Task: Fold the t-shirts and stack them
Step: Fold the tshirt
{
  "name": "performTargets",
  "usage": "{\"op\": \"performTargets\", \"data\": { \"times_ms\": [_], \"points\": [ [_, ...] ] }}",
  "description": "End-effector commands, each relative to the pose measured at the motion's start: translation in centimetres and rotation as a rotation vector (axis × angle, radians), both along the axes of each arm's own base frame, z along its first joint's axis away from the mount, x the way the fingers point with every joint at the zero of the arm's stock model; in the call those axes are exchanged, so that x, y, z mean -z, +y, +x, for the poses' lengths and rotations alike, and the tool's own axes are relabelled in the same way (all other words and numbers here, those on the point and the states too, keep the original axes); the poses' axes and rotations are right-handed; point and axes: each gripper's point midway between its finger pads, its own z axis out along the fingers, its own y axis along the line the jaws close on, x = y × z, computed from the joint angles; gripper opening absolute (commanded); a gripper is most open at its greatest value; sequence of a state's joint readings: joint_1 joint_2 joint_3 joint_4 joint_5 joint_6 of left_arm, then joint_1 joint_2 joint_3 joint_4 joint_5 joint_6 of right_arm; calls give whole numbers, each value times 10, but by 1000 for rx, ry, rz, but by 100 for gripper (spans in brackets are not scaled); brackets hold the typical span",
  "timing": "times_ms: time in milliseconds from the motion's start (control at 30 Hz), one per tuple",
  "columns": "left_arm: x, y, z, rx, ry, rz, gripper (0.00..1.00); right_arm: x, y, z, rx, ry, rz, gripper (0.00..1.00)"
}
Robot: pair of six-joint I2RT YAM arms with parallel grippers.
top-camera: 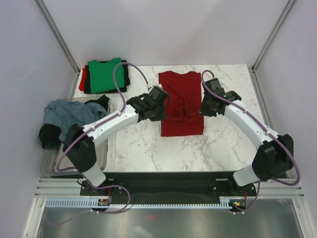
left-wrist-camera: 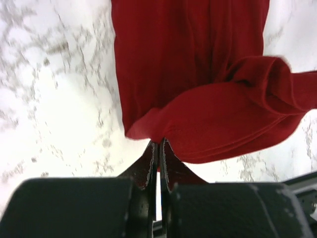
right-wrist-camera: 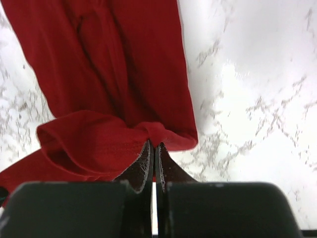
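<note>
Dark red cloth lies in the middle of the white, grey-veined marble table [top-camera: 223, 144]: the dark red t-shirt [top-camera: 181, 101], matte and soft, with its collar toward the far edge. It forms a long, narrow shape and is bunched into rounded folds across its middle. A stitched hem line shows along one raised fold in my wrist views.

My left gripper [left-wrist-camera: 158, 148] pinches the shirt's left edge. Its dark fingers are pressed almost together with red cloth caught at the tips. My right gripper [right-wrist-camera: 152, 148] does the same at the right edge, its jaws closed to a thin slit on a puckered bit of the fabric.

At the far left corner of the table sits a neat folded pile: a bright green t-shirt [top-camera: 105, 75] on top, black cloth [top-camera: 127, 74] under it, and a sliver of red [top-camera: 82, 78] at the pile's left side. Nearer, at the left edge, a clear plastic tub [top-camera: 106, 144] holds a crumpled grey-blue t-shirt [top-camera: 67, 114] spilling over its rim, with a rumpled black garment [top-camera: 48, 135] hanging beside it.
</note>
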State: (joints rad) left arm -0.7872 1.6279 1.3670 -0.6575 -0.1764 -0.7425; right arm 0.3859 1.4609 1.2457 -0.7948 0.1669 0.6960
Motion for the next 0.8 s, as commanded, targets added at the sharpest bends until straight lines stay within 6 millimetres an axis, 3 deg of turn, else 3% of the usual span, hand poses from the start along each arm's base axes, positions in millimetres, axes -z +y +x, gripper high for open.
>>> {"op": "performTargets", "data": {
  "times_ms": [0, 167, 267, 767],
  "points": [
    [-17, -5, 32, 68, -47, -7, 2, -14, -8, 39, 4, -77, -27, 0],
    [0, -4, 68, 59, -19, 8, 2, -7, -12, 66, 4, -69, -10, 0],
    [13, -2, 81, 47, 9, 9, 2, 8, -11, 79, -7, -40, -10, 0],
    [71, 3, 130, 29, 89, 37, 3, 67, -10, 122, 8, 38, -19, 0]
  ]
}}
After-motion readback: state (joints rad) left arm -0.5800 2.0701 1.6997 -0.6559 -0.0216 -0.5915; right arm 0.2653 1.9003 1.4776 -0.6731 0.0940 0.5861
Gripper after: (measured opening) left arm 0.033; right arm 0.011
